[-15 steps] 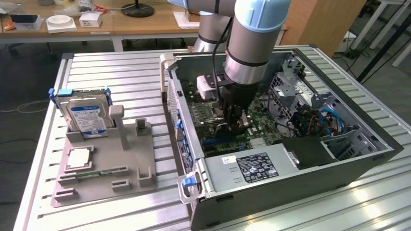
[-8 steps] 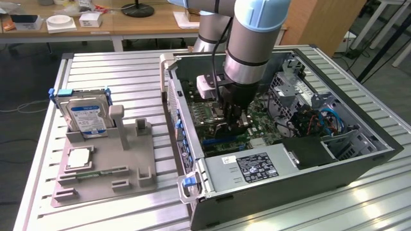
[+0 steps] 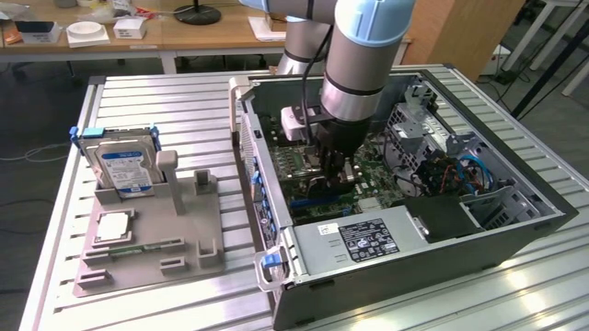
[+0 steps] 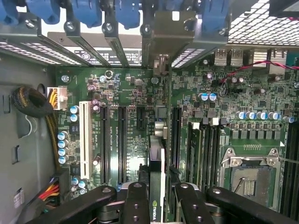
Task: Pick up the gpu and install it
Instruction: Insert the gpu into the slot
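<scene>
Slatted grey metal table (image 3: 165, 93) is carrying an open dark computer case (image 3: 515, 238); wooden desks are sitting behind. Inside the case, the black pincer (image 3: 333, 181) is clenching the gpu (image 4: 157, 161), a thin dark circuit card held on edge between its fingers (image 4: 136, 203), just above the green motherboard (image 4: 135, 88). Judgement: the card edge wants lining up with the long black slot (image 4: 175, 135) beside it, then pressing straight down, no tilt. Arm is blocking the contact point in the exterior view; whether the card is touching the slot is unclear.
</scene>
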You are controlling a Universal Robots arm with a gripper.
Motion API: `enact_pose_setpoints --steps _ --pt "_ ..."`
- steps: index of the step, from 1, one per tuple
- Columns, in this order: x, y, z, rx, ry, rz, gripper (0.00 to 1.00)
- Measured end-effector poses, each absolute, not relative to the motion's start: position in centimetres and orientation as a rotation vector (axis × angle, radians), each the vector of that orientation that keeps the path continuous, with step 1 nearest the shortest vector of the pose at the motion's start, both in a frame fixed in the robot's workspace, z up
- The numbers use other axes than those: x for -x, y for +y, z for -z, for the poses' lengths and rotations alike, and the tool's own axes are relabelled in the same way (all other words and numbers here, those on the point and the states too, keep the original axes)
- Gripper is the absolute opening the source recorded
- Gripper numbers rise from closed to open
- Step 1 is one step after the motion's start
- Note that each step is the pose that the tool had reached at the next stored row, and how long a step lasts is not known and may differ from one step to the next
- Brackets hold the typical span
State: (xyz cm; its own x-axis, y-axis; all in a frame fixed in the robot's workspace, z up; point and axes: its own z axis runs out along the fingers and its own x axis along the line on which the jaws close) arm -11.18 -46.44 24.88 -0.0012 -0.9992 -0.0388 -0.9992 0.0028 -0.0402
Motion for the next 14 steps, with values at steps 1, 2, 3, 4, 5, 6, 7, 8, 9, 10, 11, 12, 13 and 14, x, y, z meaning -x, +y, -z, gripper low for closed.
enact_pose_setpoints --steps 1,2,3,4,5,6,7,8,9,10,11,12,13,14 --pt "11.19 -46.44 -24.86 2.180 2.184 0.002 0.26" --pt "11.18 -46.44 -24.86 2.180 2.184 0.002 0.26" --pt "11.18 -46.45 -24.85 2.180 2.184 0.003 0.26" --pt "11.18 -46.44 -24.80 2.180 2.184 0.004 0.26" --pt "11.17 -46.45 -24.76 2.182 2.185 0.005 0.26" --pt "11.18 -46.45 -24.72 2.183 2.186 0.007 0.26" --pt "11.17 -46.44 -24.65 2.183 2.186 0.009 0.26" --pt "11.18 -46.44 -24.63 2.184 2.187 0.011 0.26" --pt "11.17 -46.44 -24.63 2.184 2.187 0.012 0.26" --pt "11.18 -46.44 -24.64 2.185 2.188 0.012 0.26" --pt "11.18 -46.45 -24.65 2.185 2.188 0.012 0.26" --pt "11.18 -46.44 -24.65 2.185 2.188 0.012 0.26" --pt "11.18 -46.44 -24.65 2.185 2.188 0.012 0.26" --pt "11.18 -46.44 -24.65 2.185 2.188 0.012 0.26"
